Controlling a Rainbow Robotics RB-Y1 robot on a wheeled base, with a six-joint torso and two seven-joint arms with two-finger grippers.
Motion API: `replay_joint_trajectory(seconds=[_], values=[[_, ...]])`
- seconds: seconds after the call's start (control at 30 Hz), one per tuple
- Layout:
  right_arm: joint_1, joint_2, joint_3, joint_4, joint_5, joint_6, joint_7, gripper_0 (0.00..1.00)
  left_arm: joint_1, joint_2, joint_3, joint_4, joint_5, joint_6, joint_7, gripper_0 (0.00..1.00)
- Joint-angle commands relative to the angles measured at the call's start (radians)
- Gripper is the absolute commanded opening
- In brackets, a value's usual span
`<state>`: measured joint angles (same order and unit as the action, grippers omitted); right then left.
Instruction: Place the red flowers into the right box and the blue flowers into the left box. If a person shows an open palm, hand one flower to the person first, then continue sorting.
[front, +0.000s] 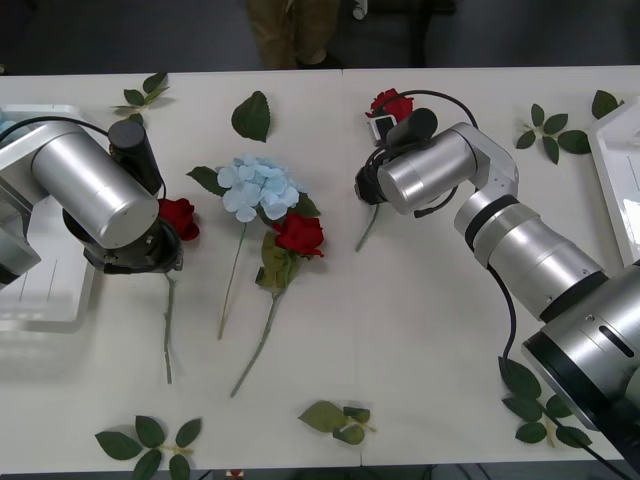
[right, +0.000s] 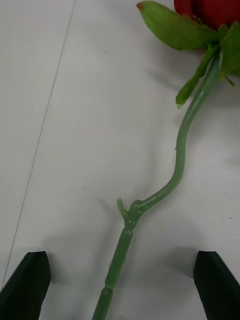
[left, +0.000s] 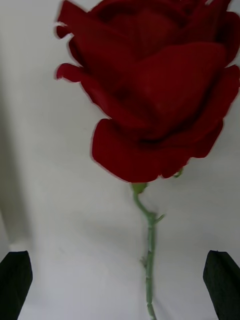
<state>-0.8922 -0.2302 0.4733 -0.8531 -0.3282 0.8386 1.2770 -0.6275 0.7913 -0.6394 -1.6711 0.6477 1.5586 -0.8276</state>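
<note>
My left gripper (left: 119, 265) hangs open just above the table, its black fingers (left: 15, 282) on either side of the thin stem of a red flower (left: 155, 100) lying at the left (front: 180, 217). Over a second red flower (front: 391, 103) at the back of the table my right gripper (right: 121, 270) is open too, and that flower's bent green stem (right: 180, 155) runs between its fingers (right: 30, 285). A third red flower (front: 300, 234) lies mid-table against a blue flower (front: 258, 187). The left box (front: 45, 300) sits at the left edge. A corner of the right box (front: 618, 175) shows at the right.
Loose green leaf sprigs lie around the table: back left (front: 143, 93), back right (front: 553, 133), front left (front: 150, 440), front middle (front: 338, 420) and front right (front: 535, 410). A single leaf (front: 252, 116) lies behind the blue flower. The table's middle right is bare white surface.
</note>
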Motion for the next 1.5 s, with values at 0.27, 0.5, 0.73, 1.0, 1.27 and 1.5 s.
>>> replay_joint_trajectory(seconds=[0.27, 0.5, 0.73, 1.0, 1.27, 1.5], values=[[-0.033, 0.031, 0.044, 0.062, 0.008, -0.007, -0.034, 0.00, 0.141, -0.040, -0.017, -0.025, -0.135, -0.210, 0.025, 1.00], [-0.031, 0.019, 0.002, 0.057, -0.045, 0.063, -0.027, 0.00, 0.184, -0.041, -0.017, -0.025, -0.200, -0.246, 0.022, 1.00], [-0.007, -0.104, -0.005, -0.037, -0.241, 0.226, 0.074, 0.00, 0.215, -0.049, -0.016, -0.001, -0.234, -0.308, 0.022, 1.00], [0.177, -0.273, -0.051, -0.307, -0.367, 0.310, 0.194, 0.00, 0.218, -0.107, -0.016, 0.110, -0.298, -0.387, 0.021, 1.00], [0.443, -0.370, -0.125, -0.623, -0.362, 0.266, 0.214, 0.00, 0.218, -0.112, -0.016, 0.146, -0.306, -0.422, 0.005, 0.00], [0.535, -0.365, -0.163, -0.722, -0.353, 0.237, 0.217, 0.06, 0.219, -0.112, -0.016, 0.154, -0.306, -0.422, -0.005, 0.00]])
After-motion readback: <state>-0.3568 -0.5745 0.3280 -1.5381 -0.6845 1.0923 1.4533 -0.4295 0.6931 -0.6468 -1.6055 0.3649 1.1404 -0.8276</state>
